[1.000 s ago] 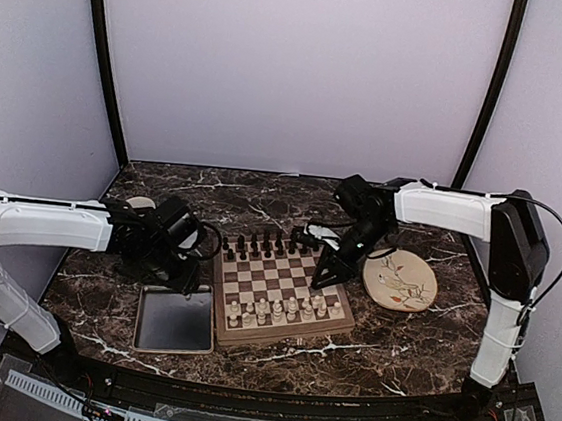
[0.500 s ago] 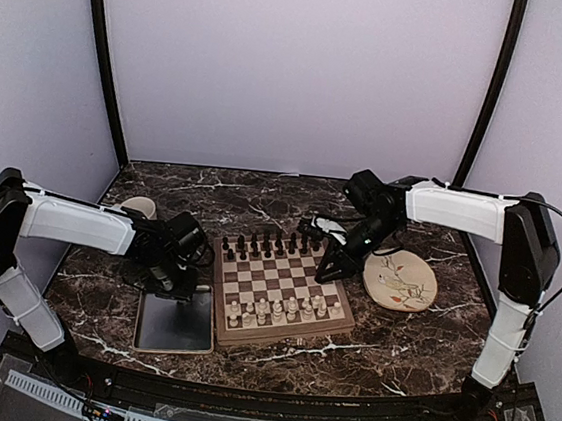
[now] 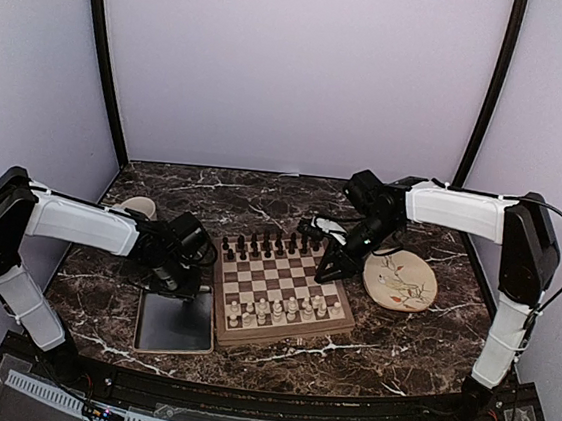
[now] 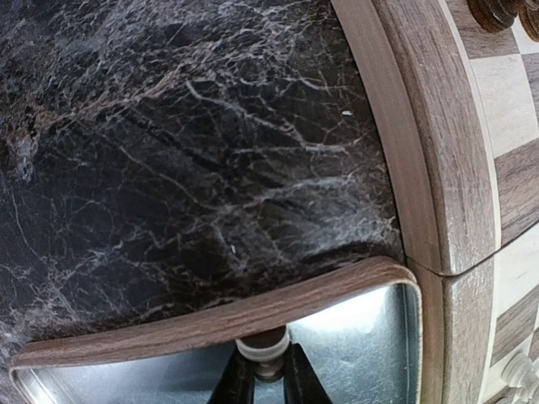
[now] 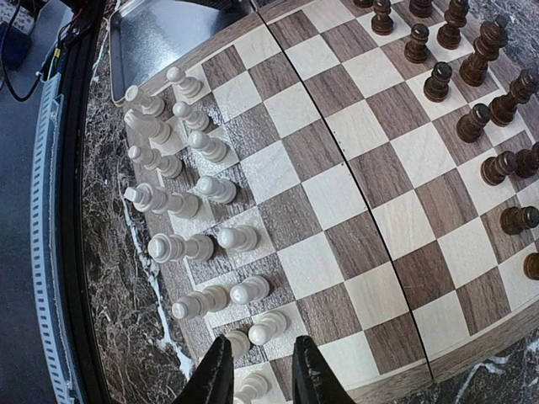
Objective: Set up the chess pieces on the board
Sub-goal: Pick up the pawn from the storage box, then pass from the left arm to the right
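Board: square wooden chessboard (image 3: 279,276) sits mid-way on the dark marble table (image 3: 262,199). The dark brown pieces (image 3: 267,244) line its 12 o'clock rows and the cream-white pieces (image 3: 275,311) its 6 o'clock rows, ready for play.
Stray: one cream piece (image 4: 261,349) stands in the grey metal tray (image 3: 173,325) at the board's 8 o'clock, seemingly not yet placed.
Left gripper (image 4: 268,370): fingers pinched on that piece, apparently to lift it.
Right gripper (image 5: 263,370): hovers over the board's 3 o'clock edge, fingers slightly apart and empty, out of the way.
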You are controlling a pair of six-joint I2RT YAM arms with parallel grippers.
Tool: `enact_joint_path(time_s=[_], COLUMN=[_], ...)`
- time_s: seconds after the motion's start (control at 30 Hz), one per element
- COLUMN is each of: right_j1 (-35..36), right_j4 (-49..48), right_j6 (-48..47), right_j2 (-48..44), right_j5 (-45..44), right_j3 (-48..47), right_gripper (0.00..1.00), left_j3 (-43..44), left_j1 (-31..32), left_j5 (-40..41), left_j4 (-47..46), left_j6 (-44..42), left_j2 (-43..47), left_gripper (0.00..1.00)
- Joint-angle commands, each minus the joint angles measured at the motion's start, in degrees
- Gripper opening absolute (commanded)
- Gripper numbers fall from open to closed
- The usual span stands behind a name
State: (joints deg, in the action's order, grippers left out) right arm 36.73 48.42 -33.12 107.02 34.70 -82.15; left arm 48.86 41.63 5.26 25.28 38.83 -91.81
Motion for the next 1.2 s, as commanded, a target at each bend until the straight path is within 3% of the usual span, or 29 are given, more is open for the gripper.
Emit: enact_joint_path(time_s=[0.0,0.2,0.43,0.7,1.17], right_j1=[-0.25,-0.15,1.06,9.68,19.36], right_j4=[-0.27,2.94,3.98,1.54,0.35], right_j6=[0.21,-2.3,-6.31,-13.85,-20.57], right_j2=[-1.51,-1.73,-1.76,-4.51,-2.0], right_j5=[0.77,2.5,4.46,-8.14,-18.35], right_j3=[0.06,-1.81,-6.65,-9.63,-14.27], right_gripper=[0.25,0.26,0.26,0.27,0.36], left_j3=[0.99,5.15,12.91,22.97,30.86], left_j1=[-0.24,-0.38,-0.47,-0.83,-0.93], left_j5=[-0.9,-8.2,-33.28,-55.99,-67.62], left_j4=[2.04,12.04,16.94,16.71,16.36], left_j6=[-2.09,-13.08,-29.36,-32.56,-31.94], left_j2=[0.8,5.9,6.13,-2.42,-11.13], left_gripper=[0.09,0.06,0.05,0.07,0.07])
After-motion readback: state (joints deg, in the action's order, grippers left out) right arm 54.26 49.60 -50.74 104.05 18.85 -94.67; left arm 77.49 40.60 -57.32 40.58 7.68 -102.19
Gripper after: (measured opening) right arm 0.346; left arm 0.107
